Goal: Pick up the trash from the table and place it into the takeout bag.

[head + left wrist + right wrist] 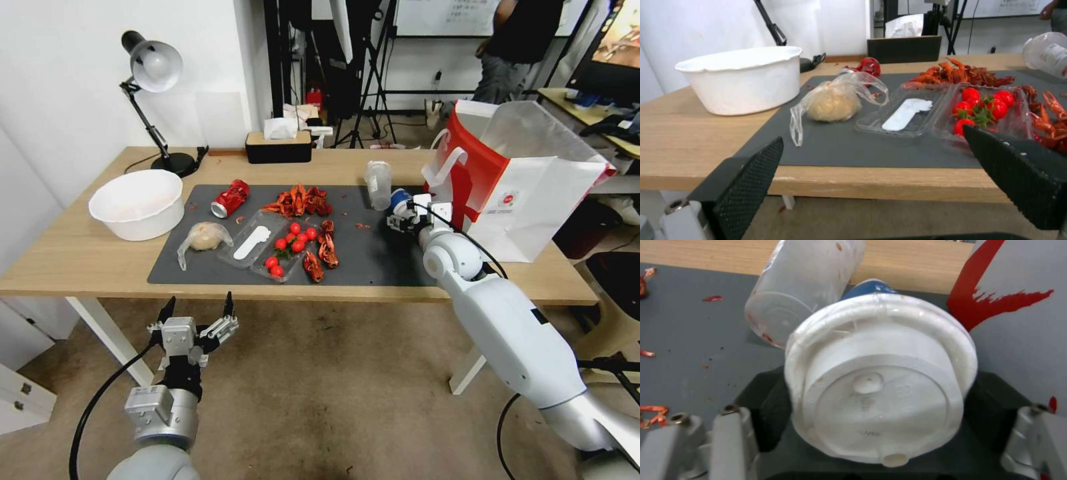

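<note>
The blue cup with white lid (878,396) lies on its side at the mat's right end, lid facing the right gripper (408,217), whose jaws are closing around it. The right wrist view shows the clear plastic cup (802,286) touching it and the takeout bag (527,180) just beside. The left gripper (197,313) hangs in front of the worktop (80,257), jaws wide, holding nothing.

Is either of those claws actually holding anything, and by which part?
Not yet; the right claw is closing on the blue cup with white lid at its sides, near the lid. The left claw is open, holding nothing.
</note>
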Robot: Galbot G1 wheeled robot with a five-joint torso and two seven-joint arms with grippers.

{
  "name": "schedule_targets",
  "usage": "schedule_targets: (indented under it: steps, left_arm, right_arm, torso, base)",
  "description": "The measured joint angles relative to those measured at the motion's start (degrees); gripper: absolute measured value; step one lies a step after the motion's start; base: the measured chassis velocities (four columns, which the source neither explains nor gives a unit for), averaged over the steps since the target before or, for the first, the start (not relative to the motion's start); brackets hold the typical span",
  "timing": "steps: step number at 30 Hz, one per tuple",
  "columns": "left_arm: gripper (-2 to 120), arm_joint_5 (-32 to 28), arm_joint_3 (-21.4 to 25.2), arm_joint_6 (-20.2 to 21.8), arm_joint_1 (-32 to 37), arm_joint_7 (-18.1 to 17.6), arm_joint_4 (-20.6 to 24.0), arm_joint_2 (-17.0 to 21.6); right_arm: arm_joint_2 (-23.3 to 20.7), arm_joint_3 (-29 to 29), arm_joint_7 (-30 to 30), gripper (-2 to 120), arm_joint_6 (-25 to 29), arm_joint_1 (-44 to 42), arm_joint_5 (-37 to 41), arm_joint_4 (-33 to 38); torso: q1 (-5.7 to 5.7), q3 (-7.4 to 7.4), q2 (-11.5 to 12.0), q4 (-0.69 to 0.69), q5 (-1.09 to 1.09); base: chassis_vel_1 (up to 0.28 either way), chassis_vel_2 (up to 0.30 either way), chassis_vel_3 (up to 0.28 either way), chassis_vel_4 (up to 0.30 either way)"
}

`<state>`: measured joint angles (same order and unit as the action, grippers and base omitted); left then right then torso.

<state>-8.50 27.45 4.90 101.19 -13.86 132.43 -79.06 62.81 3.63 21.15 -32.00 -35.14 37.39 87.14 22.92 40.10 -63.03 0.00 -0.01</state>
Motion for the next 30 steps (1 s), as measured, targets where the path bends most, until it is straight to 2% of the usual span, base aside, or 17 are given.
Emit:
schedule_targets:
  steps: [4, 12, 19, 26, 27, 30]
  left_arm:
    - [100, -0.13, 0.13, -0.03, -0.21, -0.02, -0.21, 0.27]
    - [100, -0.21, -0.19, -0.12, -0.41, -0.08, -0.25, 0.68]
    - [100, -0.27, -0.80, -0.15, -0.60, -0.13, -0.25, 1.20]
    - [100, -0.27, -0.97, -0.15, -0.65, -0.13, -0.20, 1.27]
    - [100, -0.27, -0.90, -0.15, -0.56, -0.13, -0.03, 1.29]
    - [100, -0.24, -0.85, -0.15, -0.52, -0.13, 0.08, 1.28]
  right_arm:
    - [-0.03, 0.13, 0.33, 66, 0.05, -0.20, -0.33, 0.70]
    - [-1.04, 1.92, 1.37, 65, 0.03, -1.98, -0.72, 4.72]
    - [-4.29, 5.83, 2.87, 65, -0.78, -8.08, -1.95, 13.49]
    - [-6.62, 9.04, 3.41, 65, -1.05, -13.17, -2.45, 19.35]
    - [-7.49, 10.67, 3.22, 65, -0.94, -15.83, -2.45, 22.68]
    - [-8.21, 12.06, 2.78, 65, -0.70, -18.04, -2.44, 25.85]
  torso:
    - [0.00, 0.01, 0.00, 0.00, 0.01]
    - [0.00, 0.01, 0.01, 0.00, 0.01]
    - [0.00, 0.01, 0.01, 0.00, 0.02]
    - [0.00, 0.00, 0.01, -0.01, 0.01]
    - [0.00, 0.00, 0.01, -0.01, 0.02]
    - [0.00, 0.00, 0.01, 0.00, 0.02]
  base:
    - [0.000, 0.000, 0.000, 0.000]
    - [0.000, 0.000, 0.000, 0.000]
    - [0.000, 0.000, 0.000, 0.000]
    - [0.000, 0.000, 0.000, 0.000]
    - [0.000, 0.000, 0.000, 0.000]
    - [0.000, 0.000, 0.000, 0.000]
